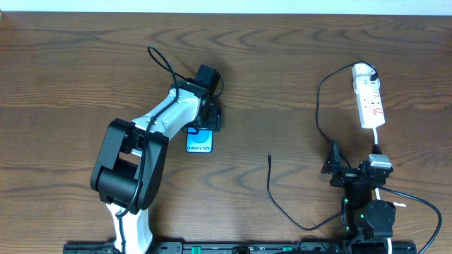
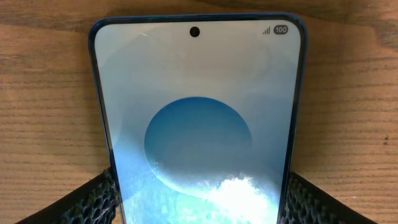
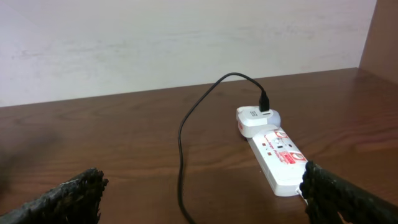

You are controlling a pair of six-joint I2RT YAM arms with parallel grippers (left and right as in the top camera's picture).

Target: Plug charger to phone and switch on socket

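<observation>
On the left side of the desk, the phone lies flat with its bright blue screen up. My left pincer is right over it. It is spread wide, with one finger by each long edge of the phone. The fingers look very close to the edges, maybe touching. I cannot tell if they press on it yet.

My right pincer is on the other side of the desk. It is wide open and holds nothing. The socket lies just past it, with the charger plugged in at its far end. The small tip of the black cable lies on the desk between my two arms, well apart from the phone.

I think my job now is to get a good hold of the phone. I should squeeze slowly and only on the edges, never on the glass. Both fingers should meet the phone at the same time, so it does not spin or slide. I should keep it flat. I cannot see the little hole for the tip from here, so I must keep that end free. A soft, even grip is best.
</observation>
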